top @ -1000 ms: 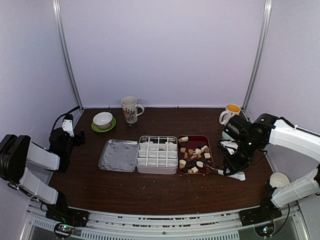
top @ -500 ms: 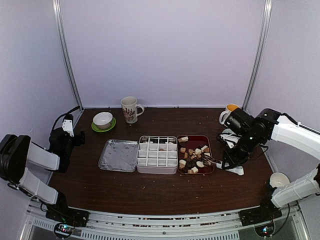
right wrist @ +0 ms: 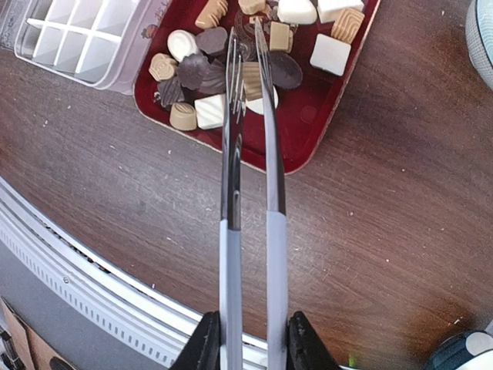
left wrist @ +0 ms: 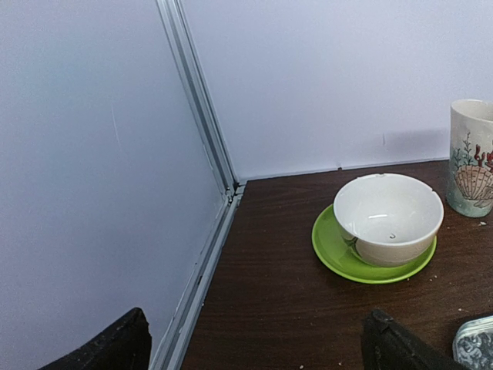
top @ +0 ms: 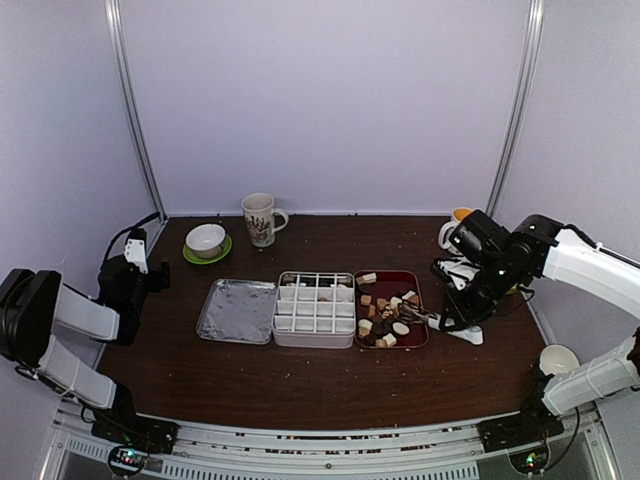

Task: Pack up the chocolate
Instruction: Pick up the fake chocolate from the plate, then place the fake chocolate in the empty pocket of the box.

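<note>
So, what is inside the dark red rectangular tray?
Small chocolate pieces, dark brown, tan and white, lie loose in the dark red rectangular tray. The metal tongs reach over them, and their arms cover parts of a few pieces.

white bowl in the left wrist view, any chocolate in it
No, the white bowl on the green saucer shows a bare inside with only a tiny speck.

Dark brown wooden desk (top: 300,385). Upper left: green saucer (top: 190,258), shell-printed mug (top: 259,219). Centre, side by side: silver foil tray (top: 238,310), white gridded box (top: 315,308), dark red rectangular tray (top: 392,282).
</note>
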Controlling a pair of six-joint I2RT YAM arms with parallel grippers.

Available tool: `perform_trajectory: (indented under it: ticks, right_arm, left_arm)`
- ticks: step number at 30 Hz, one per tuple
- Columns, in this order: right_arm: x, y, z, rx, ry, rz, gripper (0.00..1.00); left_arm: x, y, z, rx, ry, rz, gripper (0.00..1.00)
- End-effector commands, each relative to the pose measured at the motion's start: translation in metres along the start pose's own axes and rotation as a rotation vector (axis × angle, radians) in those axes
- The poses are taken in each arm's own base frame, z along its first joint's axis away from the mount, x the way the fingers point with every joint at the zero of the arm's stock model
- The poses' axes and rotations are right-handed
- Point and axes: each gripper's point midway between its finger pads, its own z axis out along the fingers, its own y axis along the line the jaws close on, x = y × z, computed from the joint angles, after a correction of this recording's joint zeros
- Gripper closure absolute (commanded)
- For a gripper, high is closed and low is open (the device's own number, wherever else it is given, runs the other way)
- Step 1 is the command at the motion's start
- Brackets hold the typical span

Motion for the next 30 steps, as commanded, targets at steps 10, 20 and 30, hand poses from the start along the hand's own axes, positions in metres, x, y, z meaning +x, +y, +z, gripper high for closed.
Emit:
perform_trajectory:
  ticks: [10, 20, 30]
  right_arm:
    - [-0.069, 0.060, -0.028, -0.285, -0.241, -0.079, 0.80]
    - [-0.079, 0.095, -0.016, -0.406, -0.239, -0.155, 0.79]
    - [-0.086, 0.113, 0.000, -0.429, -0.233, -0.191, 0.80]
  left_arm:
    - [-0.012, 0.003, 0.003, -0.006, -0.043, -0.017, 0.02]
    - [-0.012, 0.003, 0.003, -0.006, -0.042, -0.017, 0.02]
    - [-0.013, 0.003, 0.003, -0.006, -0.044, -0.018, 0.02]
